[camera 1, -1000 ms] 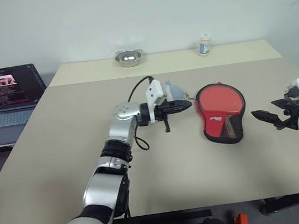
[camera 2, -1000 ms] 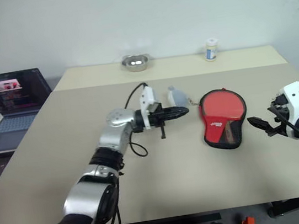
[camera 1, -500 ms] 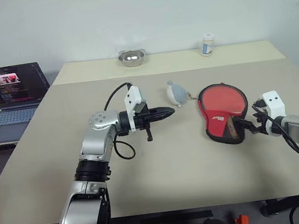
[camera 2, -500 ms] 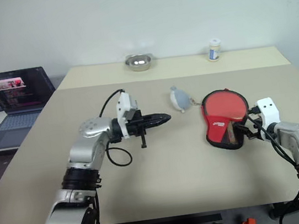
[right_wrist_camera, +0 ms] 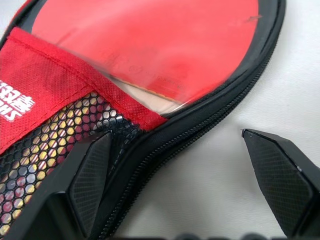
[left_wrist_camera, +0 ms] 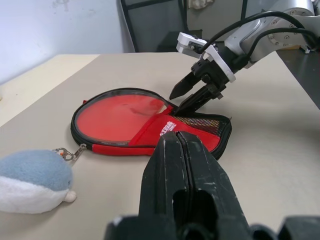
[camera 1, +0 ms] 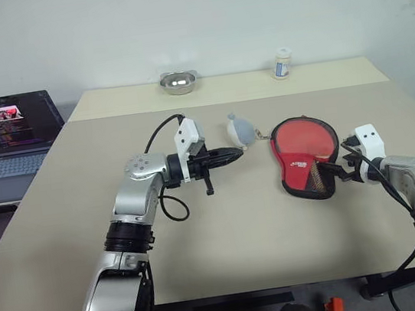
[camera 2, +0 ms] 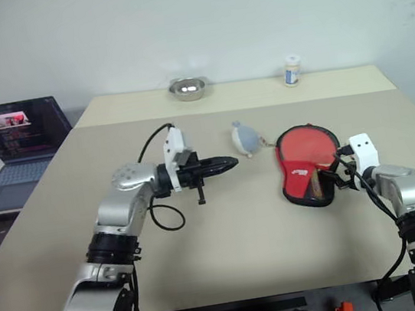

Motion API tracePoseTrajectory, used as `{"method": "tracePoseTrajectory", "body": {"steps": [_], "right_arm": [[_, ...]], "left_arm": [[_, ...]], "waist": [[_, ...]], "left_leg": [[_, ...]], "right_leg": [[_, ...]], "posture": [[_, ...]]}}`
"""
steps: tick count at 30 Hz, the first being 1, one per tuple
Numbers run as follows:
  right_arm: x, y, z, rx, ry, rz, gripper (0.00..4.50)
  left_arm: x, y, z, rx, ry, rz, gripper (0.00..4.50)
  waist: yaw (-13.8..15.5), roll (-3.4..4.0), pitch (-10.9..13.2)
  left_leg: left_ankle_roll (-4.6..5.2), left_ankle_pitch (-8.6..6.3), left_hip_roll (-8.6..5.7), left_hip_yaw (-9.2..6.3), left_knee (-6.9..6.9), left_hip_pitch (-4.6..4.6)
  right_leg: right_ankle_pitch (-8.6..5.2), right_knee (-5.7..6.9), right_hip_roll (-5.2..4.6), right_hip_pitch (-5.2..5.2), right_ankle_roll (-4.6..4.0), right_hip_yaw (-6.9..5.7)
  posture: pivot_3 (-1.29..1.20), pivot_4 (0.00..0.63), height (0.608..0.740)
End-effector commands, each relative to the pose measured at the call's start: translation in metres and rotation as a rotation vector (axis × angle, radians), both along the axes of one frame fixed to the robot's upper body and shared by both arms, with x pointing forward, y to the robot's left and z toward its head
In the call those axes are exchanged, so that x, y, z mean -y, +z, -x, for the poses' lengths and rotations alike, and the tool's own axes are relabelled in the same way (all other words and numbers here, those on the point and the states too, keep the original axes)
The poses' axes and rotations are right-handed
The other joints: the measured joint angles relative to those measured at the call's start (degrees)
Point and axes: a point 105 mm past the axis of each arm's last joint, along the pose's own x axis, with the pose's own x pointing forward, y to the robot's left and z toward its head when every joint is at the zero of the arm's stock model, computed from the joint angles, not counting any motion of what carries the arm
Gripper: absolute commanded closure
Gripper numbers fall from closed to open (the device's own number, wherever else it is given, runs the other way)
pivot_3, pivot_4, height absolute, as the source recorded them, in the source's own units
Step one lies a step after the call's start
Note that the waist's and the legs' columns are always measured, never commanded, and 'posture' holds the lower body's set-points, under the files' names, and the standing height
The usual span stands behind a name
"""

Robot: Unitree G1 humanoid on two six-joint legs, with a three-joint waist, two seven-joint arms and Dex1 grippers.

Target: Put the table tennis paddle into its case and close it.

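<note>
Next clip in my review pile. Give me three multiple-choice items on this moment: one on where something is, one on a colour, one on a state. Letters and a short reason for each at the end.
1. Where does the steel bowl stand?
A. at the table's far edge
B. beside the laptop
C. on the case

2. What colour is the paddle face showing in the case?
A. blue
B. red
C. green

3. How do the two grippers stand?
A. both open
B. left open, right shut
C. left shut, right open

Answers:
1 A, the bowl sits far back on the table, near the small white bottle.
2 B, red rubber shows inside the black zipper rim.
3 C, the left gripper has its fingers pressed together, while the right gripper is spread at the case's edge.
</note>
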Motion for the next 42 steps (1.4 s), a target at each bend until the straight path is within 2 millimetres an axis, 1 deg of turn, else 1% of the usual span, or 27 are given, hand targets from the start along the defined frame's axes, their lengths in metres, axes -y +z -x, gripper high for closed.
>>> {"method": "tracePoseTrajectory", "body": {"steps": [1,3,6,7,8,10,16,18,20,22,24,27,28,30,32,35,38,40,42], "right_arm": [[-0.014,-0.033,0.010,-0.145,0.038,-0.046,0.00],[-0.021,-0.037,0.010,-0.174,0.051,-0.114,0.00],[-0.026,-0.043,0.008,-0.203,0.050,-0.154,0.56],[-0.027,-0.044,0.007,-0.207,0.050,-0.166,0.83],[-0.028,-0.044,0.005,-0.208,0.045,-0.179,1.23],[-0.030,-0.045,0.003,-0.210,0.041,-0.205,1.66],[-0.039,-0.046,-0.003,-0.216,0.039,-0.247,3.56],[-0.042,-0.047,-0.004,-0.216,0.042,-0.254,4.08],[-0.047,-0.046,-0.006,-0.210,0.052,-0.269,4.49],[-0.056,-0.042,-0.008,-0.199,0.073,-0.288,4.49],[-0.069,-0.033,-0.010,-0.177,0.115,-0.306,4.49],[-0.101,-0.009,-0.013,-0.124,0.209,-0.366,4.49],[-0.115,-0.001,-0.012,-0.113,0.252,-0.386,4.49],[-0.136,0.010,-0.008,-0.102,0.321,-0.408,4.49],[-0.155,0.015,0.000,-0.104,0.385,-0.422,4.49],[-0.179,0.018,0.016,-0.121,0.466,-0.432,4.49],[-0.194,0.015,0.031,-0.141,0.513,-0.435,4.49],[-0.206,0.010,0.051,-0.168,0.565,-0.436,4.49],[-0.210,0.006,0.065,-0.188,0.590,-0.430,4.49]], "left_arm": [[0.001,0.013,0.004,0.065,-0.019,-0.004,4.48],[-0.002,0.010,0.005,0.053,-0.016,-0.015,4.48],[-0.009,0.004,0.005,0.042,-0.016,-0.050,4.50],[-0.011,0.001,0.005,0.037,-0.018,-0.061,4.50],[-0.013,0.000,0.005,0.032,-0.018,-0.068,4.50],[-0.017,-0.004,0.006,0.026,-0.017,-0.087,4.50],[-0.023,-0.011,0.007,0.009,-0.015,-0.108,4.50],[-0.024,-0.014,0.008,0.005,-0.017,-0.113,4.50],[-0.026,-0.017,0.008,-0.006,-0.018,-0.117,4.50],[-0.029,-0.021,0.010,-0.020,-0.025,-0.130,4.50],[-0.034,-0.025,0.013,-0.030,-0.035,-0.147,4.50],[-0.036,-0.025,0.017,-0.038,-0.058,-0.150,4.50],[-0.036,-0.024,0.019,-0.039,-0.072,-0.149,4.50],[-0.037,-0.022,0.023,-0.041,-0.097,-0.151,4.50],[-0.040,-0.022,0.026,-0.045,-0.113,-0.157,4.50],[-0.047,-0.024,0.030,-0.055,-0.124,-0.169,4.50],[-0.054,-0.025,0.032,-0.063,-0.119,-0.179,4.50],[-0.060,-0.027,0.036,-0.080,-0.121,-0.186,4.50],[-0.063,-0.031,0.042,-0.096,-0.133,-0.197,4.50]], "waist": [[-0.25,-0.08,-0.06],[-0.67,-0.09,-0.06],[-1.33,-0.24,-0.15],[-1.44,-0.28,-0.18],[-1.45,-0.29,-0.19],[-1.48,-0.36,-0.24],[-1.74,-0.47,-0.32],[-1.95,-0.50,-0.35],[-2.21,-0.56,-0.40],[-2.49,-0.58,-0.42],[-2.85,-0.57,-0.42],[-3.24,-0.56,-0.41],[-3.51,-0.55,-0.40],[-3.89,-0.48,-0.35],[-4.00,-0.44,-0.31],[-3.85,-0.34,-0.25],[-3.35,-0.30,-0.20],[-2.83,-0.30,-0.20],[-2.67,-0.30,-0.20]], "left_leg": [[0.00,0.00,0.01,0.00,-0.01,0.05],[0.00,0.00,0.02,0.00,-0.06,0.31],[0.01,-0.01,0.04,-0.01,-0.12,0.61],[0.01,-0.01,0.07,-0.02,-0.12,0.66],[0.01,-0.01,0.11,-0.01,-0.13,0.75],[0.01,-0.01,0.15,-0.02,-0.14,0.78],[0.01,-0.01,0.24,0.01,-0.15,0.88],[0.01,-0.01,0.24,0.06,-0.15,0.93],[0.01,-0.01,0.25,0.07,-0.15,0.96],[0.01,-0.01,0.26,0.09,-0.15,0.98],[0.01,-0.01,0.30,0.11,-0.16,1.01],[0.00,-0.01,0.46,0.17,-0.22,1.04],[0.00,-0.01,0.56,0.19,-0.23,1.03],[0.00,-0.01,0.73,0.23,-0.27,1.02],[0.00,-0.01,0.81,0.24,-0.29,0.92],[-0.03,-0.01,0.79,0.25,-0.26,0.53],[-0.04,-0.01,0.81,0.18,-0.27,0.41],[-0.05,-0.02,0.80,0.19,-0.26,0.37],[-0.08,-0.04,0.81,0.18,-0.27,0.37]], "right_leg": [[0.00,0.00,0.00,0.04,0.00,0.00],[0.00,-0.06,0.00,0.31,0.00,0.00],[-0.01,-0.11,-0.01,0.61,0.00,-0.01],[-0.01,-0.10,-0.01,0.65,0.00,-0.01],[-0.01,-0.09,-0.01,0.70,-0.01,0.00],[-0.01,-0.07,-0.01,0.71,-0.01,0.01],[0.03,-0.04,-0.01,0.74,-0.07,0.04],[0.04,-0.04,-0.01,0.76,-0.10,0.08],[0.05,-0.03,-0.02,0.79,-0.11,0.10],[0.06,-0.02,-0.02,0.79,-0.13,0.10],[0.06,0.00,-0.01,0.79,-0.13,0.12],[0.06,0.00,0.10,0.75,-0.14,0.13],[0.06,0.01,0.16,0.72,-0.14,0.13],[0.07,0.04,0.32,0.65,-0.15,0.14],[0.06,0.24,0.40,0.44,-0.17,0.16],[-0.15,0.81,0.40,-0.17,-0.49,0.18],[-0.26,0.82,0.41,-0.27,-0.67,0.07],[-0.26,0.79,0.41,-0.30,-0.68,0.07],[-0.29,0.76,0.40,-0.30,-0.69,0.06]], "posture": [[0.00,0.150,0.740],[0.00,0.150,0.740],[0.00,0.150,0.740],[0.00,0.150,0.740],[0.00,0.150,0.740],[0.00,0.150,0.740],[0.00,0.150,0.740],[0.00,0.150,0.740],[0.00,0.150,0.740],[0.00,0.150,0.740],[0.00,0.150,0.740],[0.00,0.150,0.740],[0.00,0.150,0.740],[0.00,0.150,0.740],[0.00,0.150,0.740],[0.00,0.150,0.740],[0.00,0.150,0.740],[0.00,0.150,0.740],[0.00,0.150,0.740]]}}
